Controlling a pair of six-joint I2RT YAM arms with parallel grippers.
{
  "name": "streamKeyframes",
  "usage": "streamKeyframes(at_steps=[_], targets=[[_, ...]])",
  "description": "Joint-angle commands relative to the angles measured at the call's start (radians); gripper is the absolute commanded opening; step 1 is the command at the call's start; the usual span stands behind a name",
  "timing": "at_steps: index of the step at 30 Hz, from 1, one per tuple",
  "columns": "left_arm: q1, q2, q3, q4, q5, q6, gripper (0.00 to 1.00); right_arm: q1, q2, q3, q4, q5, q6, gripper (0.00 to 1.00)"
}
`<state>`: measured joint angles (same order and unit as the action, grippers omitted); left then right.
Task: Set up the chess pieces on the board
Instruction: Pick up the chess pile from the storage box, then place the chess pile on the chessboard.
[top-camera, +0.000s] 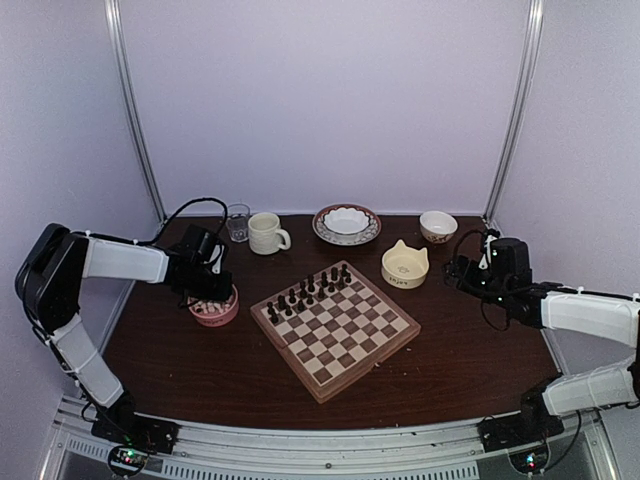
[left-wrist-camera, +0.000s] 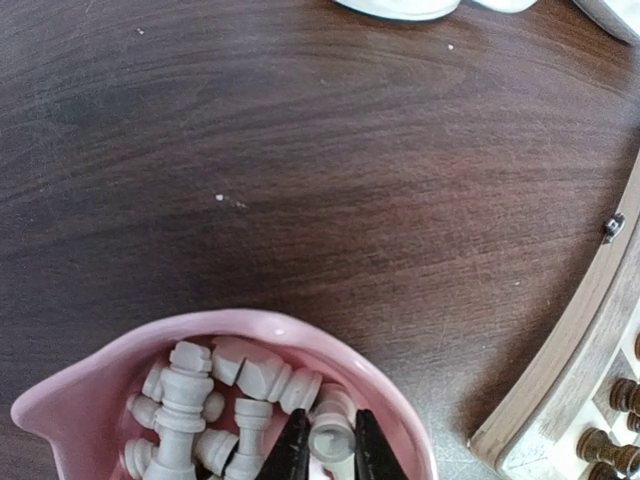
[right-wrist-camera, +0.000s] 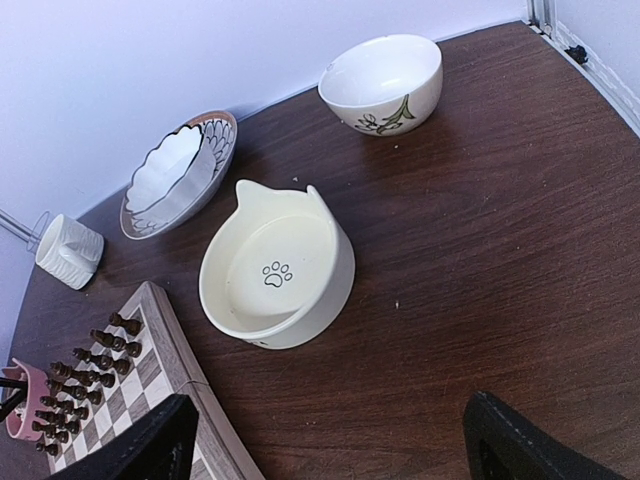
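Several cream-white chess pieces (left-wrist-camera: 185, 400) lie heaped in a pink bowl (left-wrist-camera: 120, 350) left of the board (top-camera: 335, 325). My left gripper (left-wrist-camera: 330, 415) reaches down into that bowl, and its two dark fingers press on either side of one white piece (left-wrist-camera: 331, 437) near the bowl's right wall. The board is a wooden checkered square with dark brown pieces (top-camera: 310, 290) lined up in two rows along its far edge. No white piece stands on it. My right gripper (right-wrist-camera: 335, 450) hangs wide open and empty over bare table, right of the board and near a cat-eared bowl (right-wrist-camera: 275, 270).
Along the back stand a small glass (top-camera: 238, 221), a cream mug (top-camera: 266, 233), a scalloped white bowl on a patterned plate (top-camera: 346, 222) and a small flowered bowl (top-camera: 438, 226). The cream cat-eared bowl (top-camera: 405, 265) sits just right of the board's far corner.
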<state>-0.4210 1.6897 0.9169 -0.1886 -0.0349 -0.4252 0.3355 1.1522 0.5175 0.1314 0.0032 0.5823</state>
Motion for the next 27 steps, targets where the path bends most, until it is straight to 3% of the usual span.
streamKeyframes(at_steps=[1,22,27], targets=[[-0.004,-0.038,0.010,0.015,-0.025,0.014,0.15,-0.003,0.000,0.025,0.017,0.000,-0.004,0.96],[-0.036,-0.320,-0.089,-0.018,0.068,-0.043,0.16,-0.003,-0.002,0.024,0.014,0.000,-0.018,0.96],[-0.038,-0.360,-0.094,-0.067,0.006,-0.056,0.17,-0.003,0.006,0.026,0.020,-0.028,-0.019,0.96]])
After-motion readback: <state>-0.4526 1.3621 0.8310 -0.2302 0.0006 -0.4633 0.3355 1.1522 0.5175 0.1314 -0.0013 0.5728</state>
